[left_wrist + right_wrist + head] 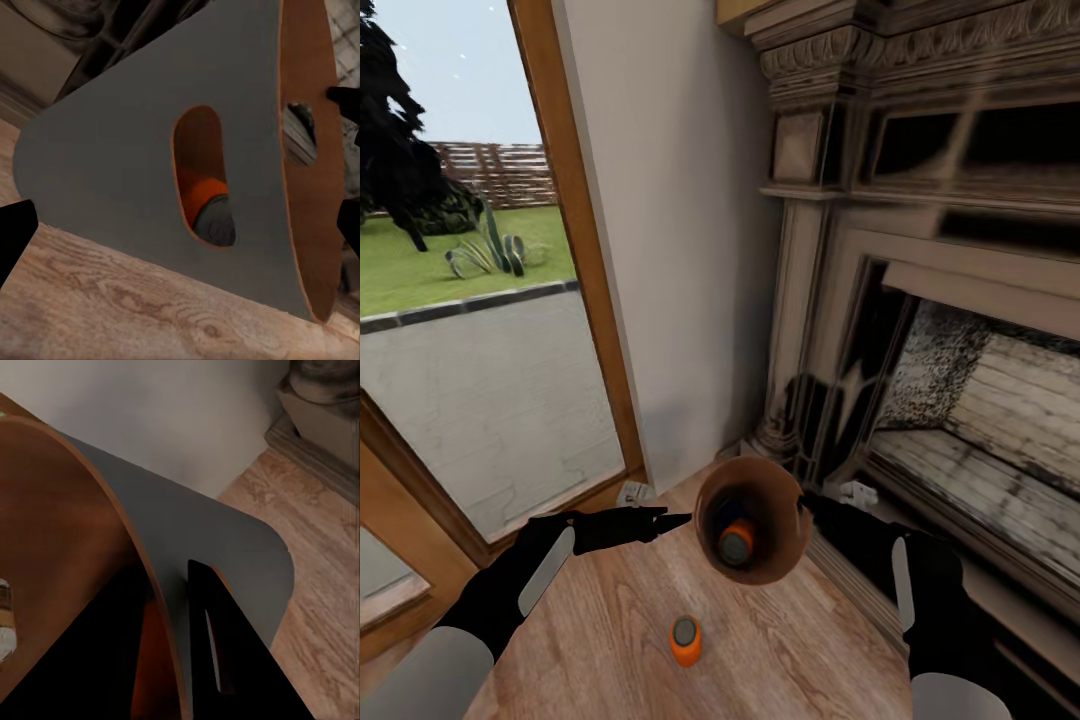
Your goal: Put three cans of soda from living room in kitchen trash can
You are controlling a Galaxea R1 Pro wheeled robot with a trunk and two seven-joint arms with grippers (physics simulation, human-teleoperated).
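Trash can (752, 520) held off the wood floor (600, 640) beside the fireplace (960, 380), orange soda can (737, 541) inside. Right gripper (807, 505) clamped over its rim; left gripper (678, 521) just beside it, state unclear. Second orange can (685, 640) upright on floor below.

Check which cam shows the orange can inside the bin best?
Head view: it looks into the bin and shows the orange can with its grey top. Left wrist catches a slice of the can through the handle slot. Right wrist gives bin wall and rim.
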